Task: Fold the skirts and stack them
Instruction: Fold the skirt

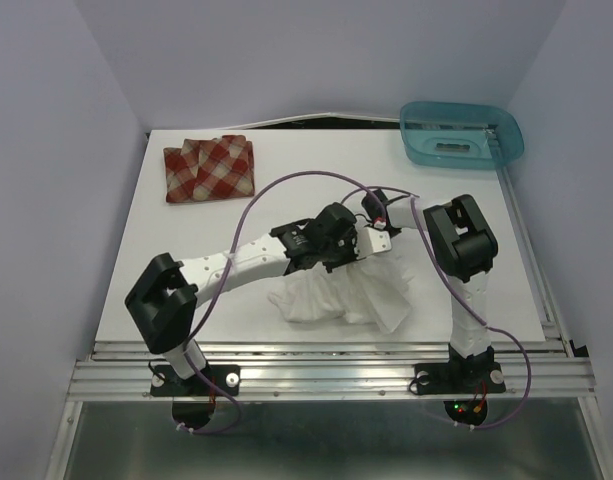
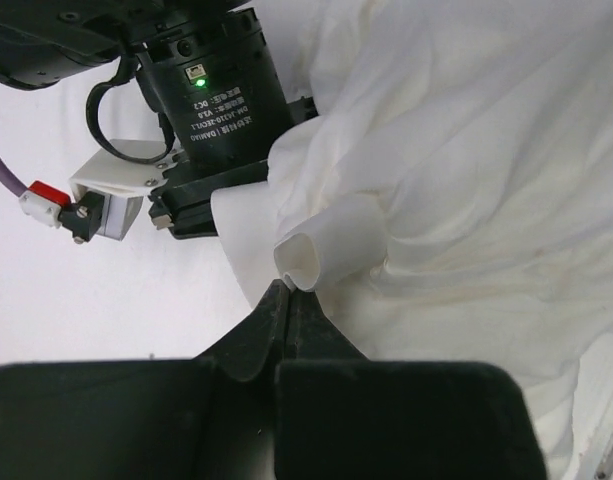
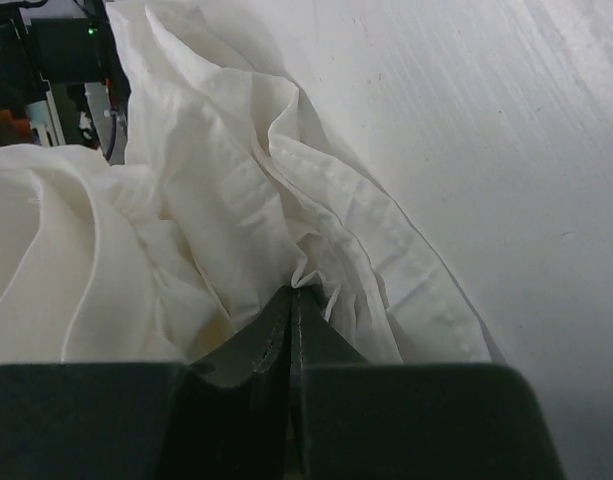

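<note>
The white skirt (image 1: 346,292) hangs bunched between both grippers over the near middle of the table. My left gripper (image 1: 358,243) is shut on a rolled edge of the white skirt (image 2: 321,250), tips together in the left wrist view (image 2: 287,287). My right gripper (image 1: 384,232) is shut on a pinched fold of the same skirt (image 3: 236,220), tips together in the right wrist view (image 3: 293,290). The two grippers are close together. The red-and-cream plaid skirt (image 1: 209,168) lies folded at the far left of the table.
A teal plastic basket (image 1: 460,133) stands at the far right corner. The white table (image 1: 286,190) is ringed by lilac walls. Purple cables loop over both arms. The metal rail runs along the near edge.
</note>
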